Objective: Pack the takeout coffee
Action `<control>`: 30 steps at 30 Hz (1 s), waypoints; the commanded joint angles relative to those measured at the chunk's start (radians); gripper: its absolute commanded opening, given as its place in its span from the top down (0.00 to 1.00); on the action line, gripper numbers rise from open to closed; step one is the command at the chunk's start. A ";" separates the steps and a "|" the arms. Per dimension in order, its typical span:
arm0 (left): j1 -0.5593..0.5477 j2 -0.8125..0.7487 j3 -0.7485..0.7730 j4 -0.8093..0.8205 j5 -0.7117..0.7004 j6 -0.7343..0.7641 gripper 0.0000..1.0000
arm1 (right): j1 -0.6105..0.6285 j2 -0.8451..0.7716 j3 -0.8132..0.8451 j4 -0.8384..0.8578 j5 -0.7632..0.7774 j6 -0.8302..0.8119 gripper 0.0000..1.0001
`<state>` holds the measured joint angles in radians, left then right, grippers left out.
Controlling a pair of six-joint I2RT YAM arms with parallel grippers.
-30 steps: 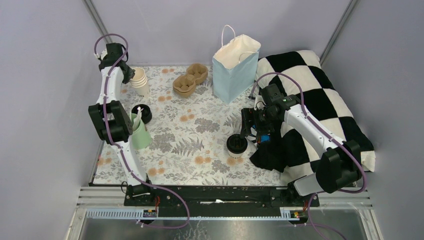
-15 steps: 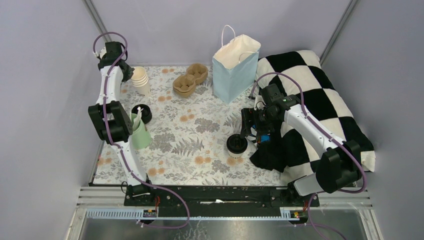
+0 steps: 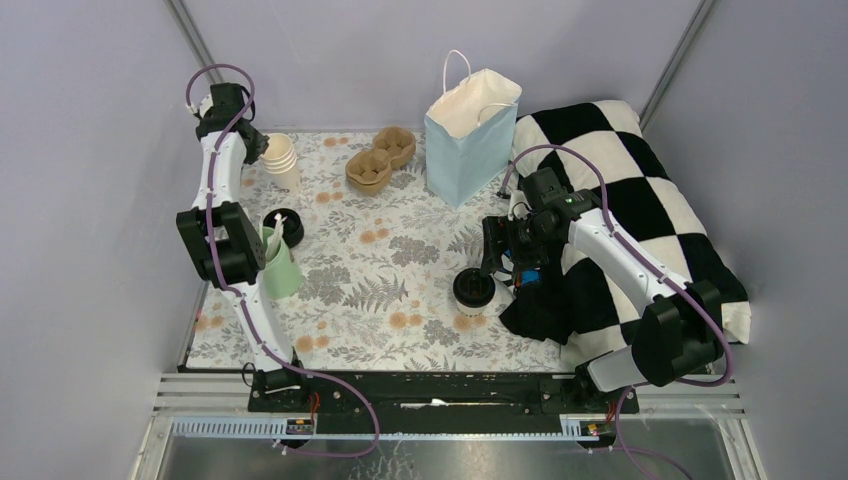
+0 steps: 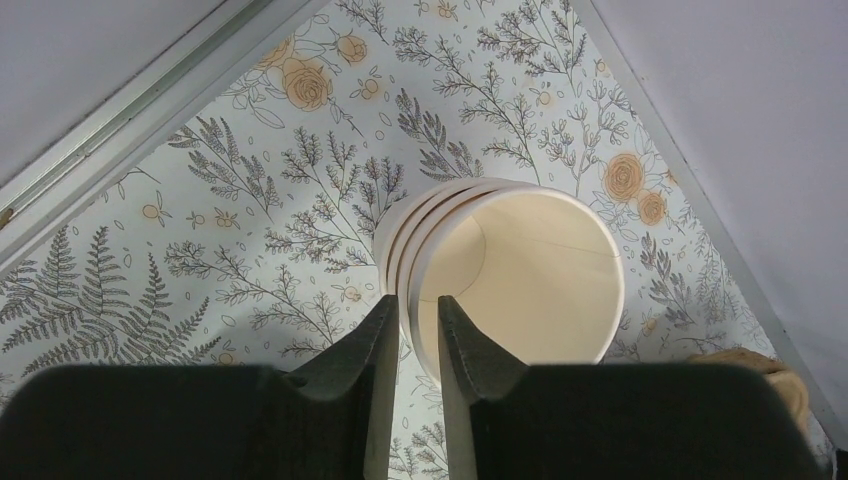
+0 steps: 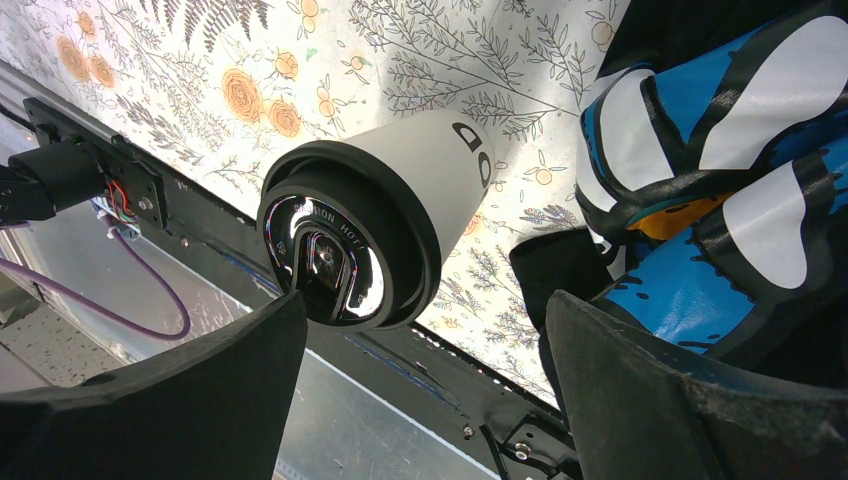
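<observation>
Left wrist, cup stack (image 4: 520,270), near rim hidden behind left end effector (image 4: 417,308)

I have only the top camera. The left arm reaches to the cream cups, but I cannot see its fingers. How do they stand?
Observer: In the left wrist view the left gripper has just a narrow gap between its fingers, and the rim of the cream cups shows in that gap.
Operator: And the right side, is anything held?
Observer: No. The right gripper is wide open; the lidded cup stands ahead of the gap, and neither finger seems to touch it.
Operator: I see something blue near it. What is it?
Observer: A fabric printed in blue, white and black.
</observation>
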<state>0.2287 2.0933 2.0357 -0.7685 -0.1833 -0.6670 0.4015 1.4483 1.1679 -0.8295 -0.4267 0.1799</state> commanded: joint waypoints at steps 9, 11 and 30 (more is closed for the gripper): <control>-0.004 -0.037 -0.019 0.043 0.001 -0.017 0.76 | 0.010 -0.002 0.021 0.002 0.007 -0.011 0.05; -0.004 -0.033 -0.018 0.044 -0.001 -0.020 0.77 | 0.011 -0.001 0.020 0.003 0.007 -0.012 0.05; -0.003 -0.021 -0.013 0.046 0.009 -0.039 0.87 | 0.011 -0.002 0.018 0.006 0.004 -0.013 0.05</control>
<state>0.2272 2.0933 2.0174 -0.7574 -0.1810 -0.6922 0.4015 1.4483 1.1679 -0.8288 -0.4271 0.1799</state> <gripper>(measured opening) 0.138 0.952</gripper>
